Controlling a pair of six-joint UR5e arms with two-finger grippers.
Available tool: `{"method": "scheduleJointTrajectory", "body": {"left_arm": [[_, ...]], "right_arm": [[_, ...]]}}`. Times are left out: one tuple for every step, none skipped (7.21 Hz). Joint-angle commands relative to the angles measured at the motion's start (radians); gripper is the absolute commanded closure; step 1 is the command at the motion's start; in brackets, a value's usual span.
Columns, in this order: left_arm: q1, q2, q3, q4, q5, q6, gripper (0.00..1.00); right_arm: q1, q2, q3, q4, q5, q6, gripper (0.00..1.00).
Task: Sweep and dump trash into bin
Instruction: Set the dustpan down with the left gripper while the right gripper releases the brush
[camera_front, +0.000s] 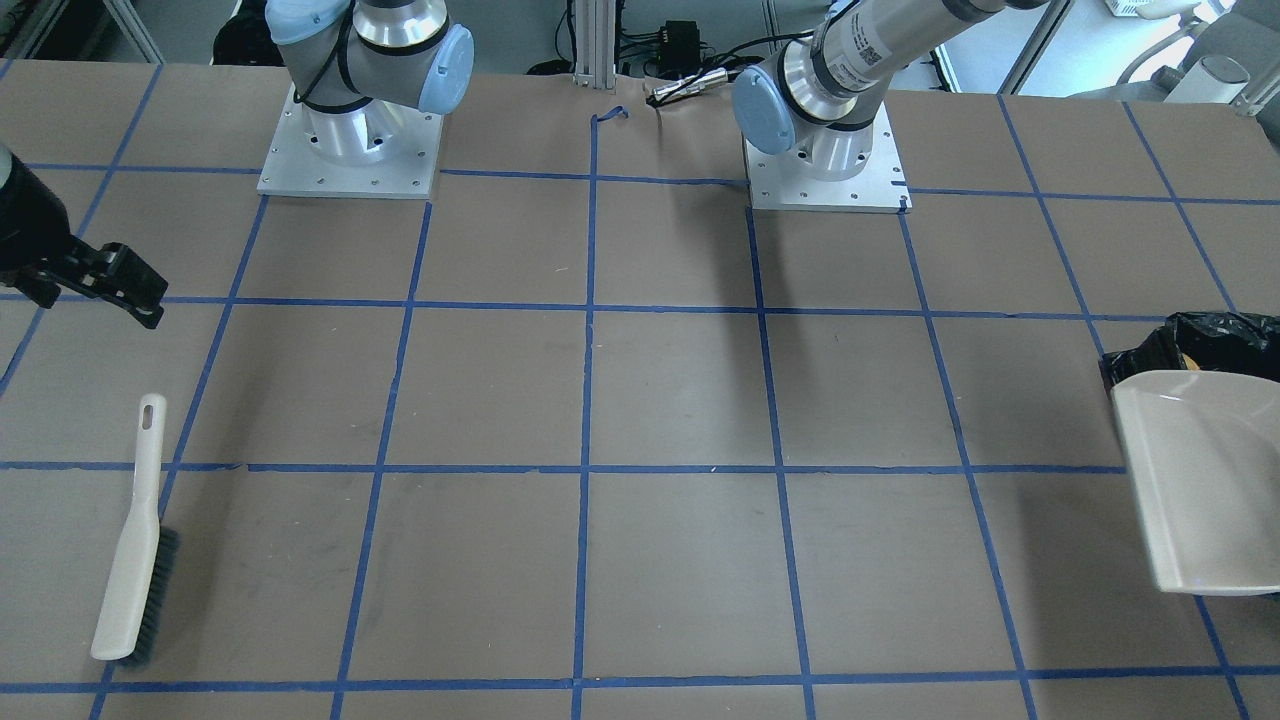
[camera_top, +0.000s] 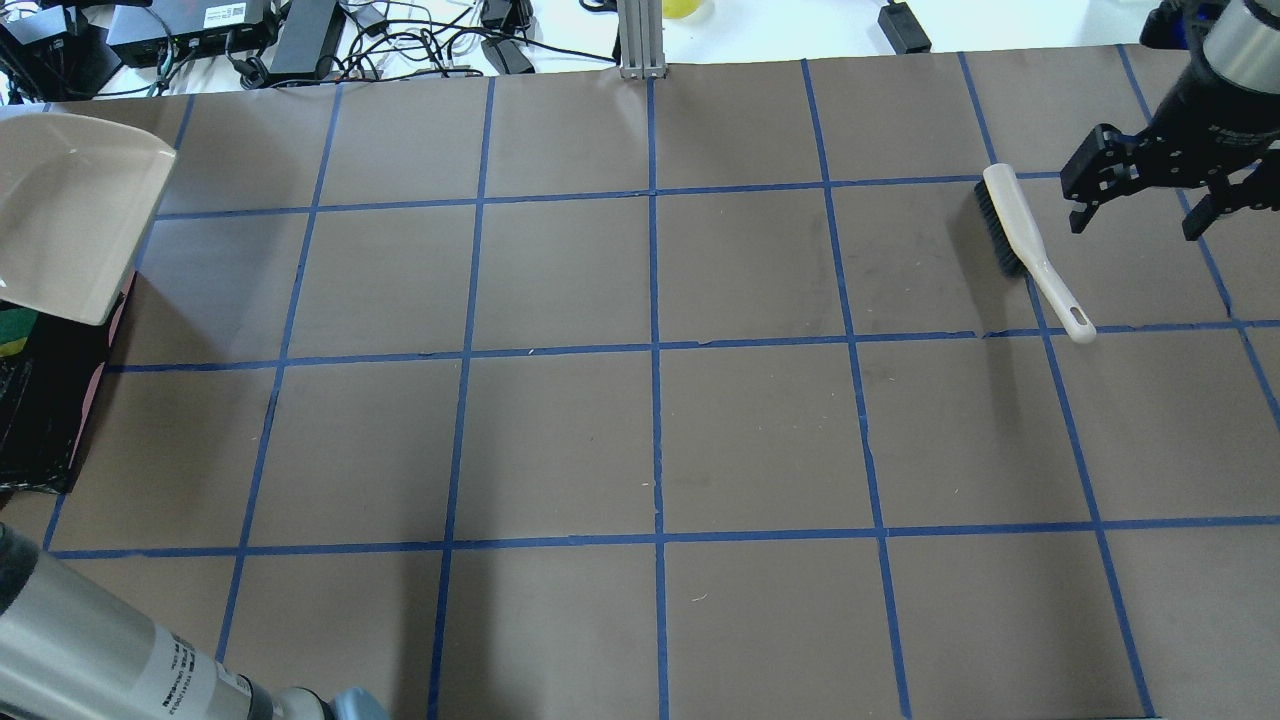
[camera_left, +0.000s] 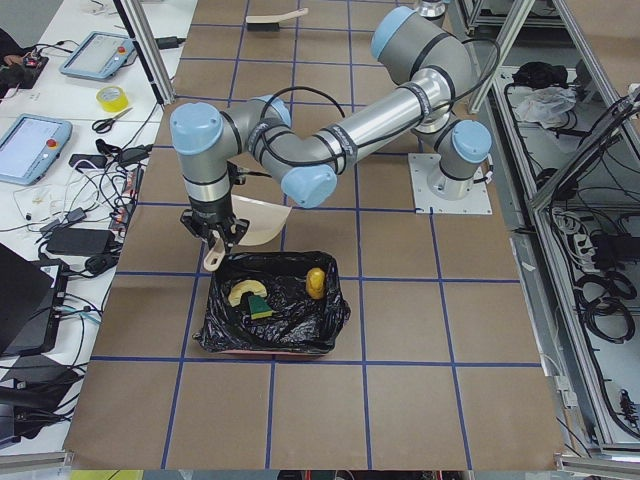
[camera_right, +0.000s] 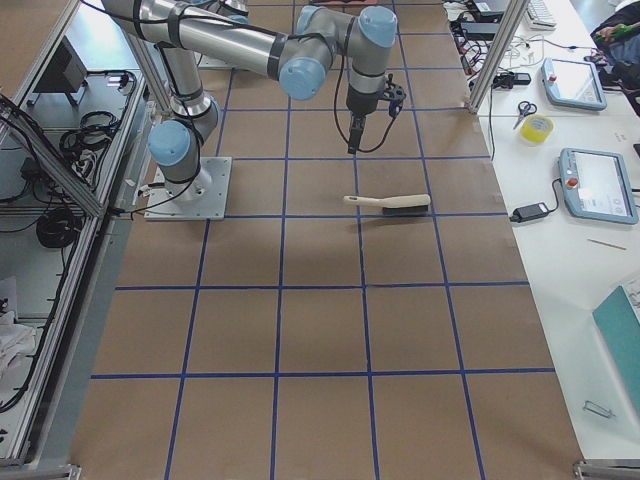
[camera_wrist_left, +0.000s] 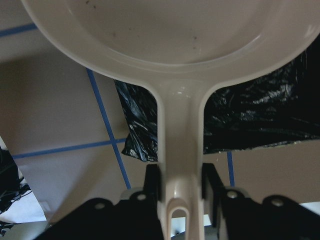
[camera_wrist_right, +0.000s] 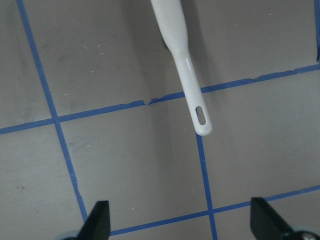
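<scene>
the left hand is closed on the handle of the dustpan and holds it tilted just above one end of the bin. the lump, the sponge and the slice lie inside the bin. the right hand is wide open and holds nothing; it hovers near the brush, which lies on the counter.

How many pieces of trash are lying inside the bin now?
3, all in the bin: a golden lump on the robot's side, a pale crescent opposite, a yellow-green sponge beside it. More may be hidden.
</scene>
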Motion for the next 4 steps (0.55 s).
{"method": "scheduleJointTrajectory", "body": {"left_arm": [[-0.140,-0.014,-0.017,-0.062,-0.048,-0.244,1.00],[-0.193,-0.026,-0.040,-0.067,-0.066,-0.319,1.00],[-0.256,-0.031,-0.105,-0.057,-0.066,-0.411,1.00],[-0.298,-0.031,-0.162,-0.049,-0.087,-0.477,1.00]], "right_arm": [[0.173,-0.038,-0.006,0.004,0.007,0.104,0.00],[0.187,-0.038,-0.008,0.002,0.005,0.108,0.00],[0.192,-0.068,-0.006,0.008,0.019,0.093,0.00],[0.226,-0.090,-0.005,0.008,0.098,0.117,0.00]]}}
